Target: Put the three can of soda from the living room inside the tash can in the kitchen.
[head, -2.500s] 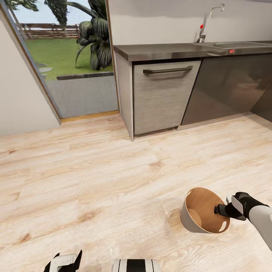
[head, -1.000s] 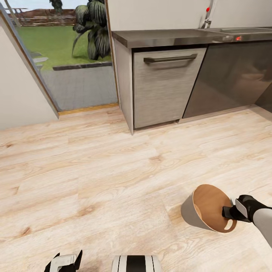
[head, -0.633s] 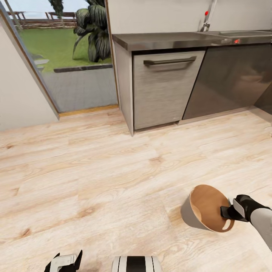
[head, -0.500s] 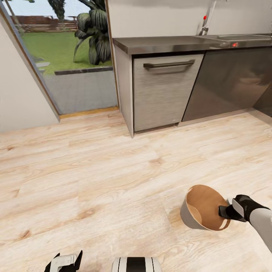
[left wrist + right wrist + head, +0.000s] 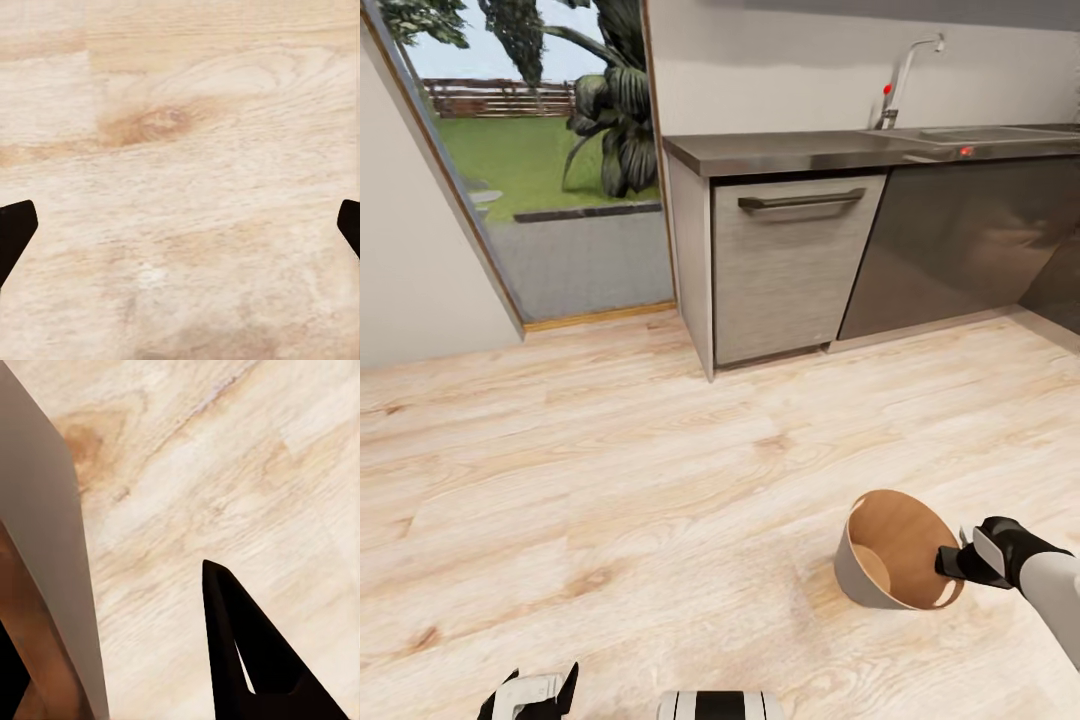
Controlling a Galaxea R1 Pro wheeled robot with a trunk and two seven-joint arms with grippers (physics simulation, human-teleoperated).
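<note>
Now the tash can (image 5: 880, 560) is seen at about four o'clock in the head view, tilted, with its brown inside turned up toward the camera and its light grey wall toward the left. Its rim is pinched by the right gripper (image 5: 952, 560): one finger is laid inside the bin and the other outside, so the gripper is closed down on the bin's wall. In the right wrist view the grey wall and brown lining (image 5: 52, 585) are shown running between the two dark fingers (image 5: 240, 652), one on either side. Whether the bin's base is touching the floor (image 5: 610, 480) cannot be told.

The left gripper (image 5: 540, 692) is caught at seven o'clock, low at the frame's edge, well apart from the bin. In the left wrist view its dark fingertips (image 5: 15, 232) are spread to opposite edges, so the jaws are held wide, with nothing between them but pale wood floor (image 5: 180, 180).

Up at one o'clock a steel-fronted dishwasher (image 5: 790, 265) with a dark handle is set under a dark countertop (image 5: 780, 150); a tap (image 5: 905, 80) stands further along at two o'clock. At eleven o'clock a glass door (image 5: 550, 170) gives onto grass and a large leafy plant (image 5: 610, 110).
</note>
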